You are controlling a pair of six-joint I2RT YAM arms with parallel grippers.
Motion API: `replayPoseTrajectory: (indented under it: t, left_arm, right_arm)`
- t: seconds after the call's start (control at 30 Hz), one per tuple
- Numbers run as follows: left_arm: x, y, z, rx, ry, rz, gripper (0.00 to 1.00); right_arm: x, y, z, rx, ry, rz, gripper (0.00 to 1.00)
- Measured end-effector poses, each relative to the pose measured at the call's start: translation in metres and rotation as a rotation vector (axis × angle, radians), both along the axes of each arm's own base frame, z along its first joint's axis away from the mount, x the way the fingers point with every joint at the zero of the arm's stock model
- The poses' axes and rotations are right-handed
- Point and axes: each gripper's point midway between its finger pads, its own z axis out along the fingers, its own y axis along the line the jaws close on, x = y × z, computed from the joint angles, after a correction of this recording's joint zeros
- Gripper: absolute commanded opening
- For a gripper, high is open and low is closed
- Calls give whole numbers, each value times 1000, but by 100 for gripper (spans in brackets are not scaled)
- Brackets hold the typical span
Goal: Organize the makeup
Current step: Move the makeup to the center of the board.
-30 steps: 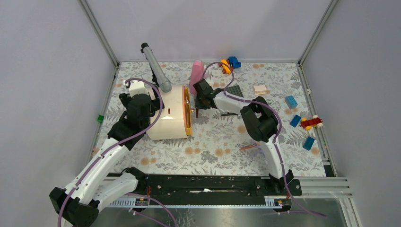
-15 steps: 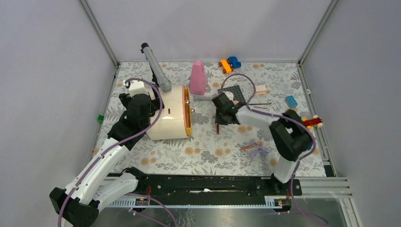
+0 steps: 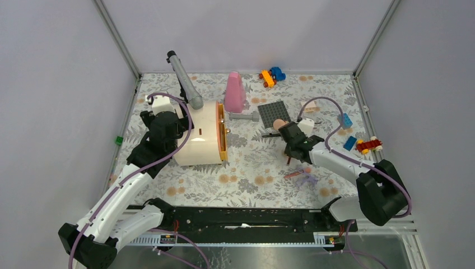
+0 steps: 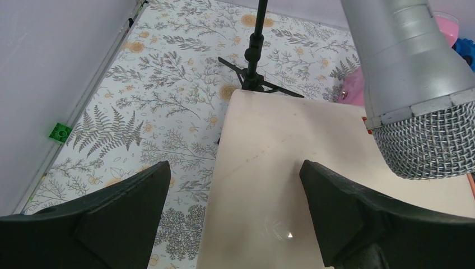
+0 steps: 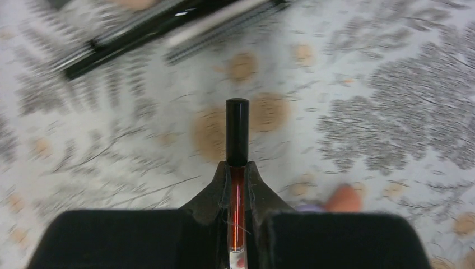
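1. Gripper state. Your right gripper (image 5: pixel 237 168) is pressed together on a thin red tube (image 5: pixel 237 131), with the black cap pointing forward. In the top view it hangs just above the surface (image 3: pixel 246 162), at 5 o'clock from the grey studded plate (image 3: pixel 273 111). Your left gripper (image 4: pixel 235 168) is spread wide over the cream round case (image 3: pixel 196 143) and holds nothing.

2. Hazards.
- The tube is gripped by its body only, and the cap end overhangs. A sharp swing could pivot it or slide it free.
- The microphone (image 3: pixel 187 89) stands at 12 o'clock from the case, and the pink cone bottle (image 3: pixel 234 92) at 1 o'clock. A careless approach to the case could knock either.

3. Containers. The case lies with its orange rim (image 3: pixel 222 134) facing 3 o'clock. You cannot tell whether it is open or what it holds. Small pink and purple items (image 3: pixel 301 177) lie loose at 6 o'clock from the right gripper.
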Motion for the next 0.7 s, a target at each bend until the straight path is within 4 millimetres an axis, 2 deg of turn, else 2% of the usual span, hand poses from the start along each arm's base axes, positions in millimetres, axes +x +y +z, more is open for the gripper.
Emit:
replayPoseTrajectory:
  t: [0.1, 0.13, 0.17, 0.2, 0.3, 0.4, 0.53, 0.6, 0.7]
  left_arm:
    - [0, 0, 0, 0, 0, 0, 99]
    - [0, 0, 0, 0, 0, 0, 99]
    - [0, 0, 0, 0, 1, 0, 99]
    - [0, 0, 0, 0, 0, 0, 99]
    - [0, 0, 0, 0, 1, -1, 99]
    - [0, 0, 0, 0, 1, -1, 99]
    - [0, 0, 0, 0, 1, -1, 99]
    - [0, 0, 0, 0, 1, -2, 99]
    - [0, 0, 0, 0, 1, -2, 99]
  right_arm:
    - [-5, -34, -17, -29, 31, -122, 5]
    - [-7, -42, -22, -32, 40, -151, 10]
    - [-11, -51, -28, -32, 50, -185, 20]
    - [-13, -56, -30, -31, 56, -205, 34]
    - [-15, -65, -29, -13, 44, -250, 56]
    - [-6, -60, -10, 40, -32, -245, 64]
    - [10, -44, 31, 159, -177, -190, 64]
    - [20, -26, 55, 257, -252, -123, 64]
    - [34, 20, 89, 465, -338, 32, 61]
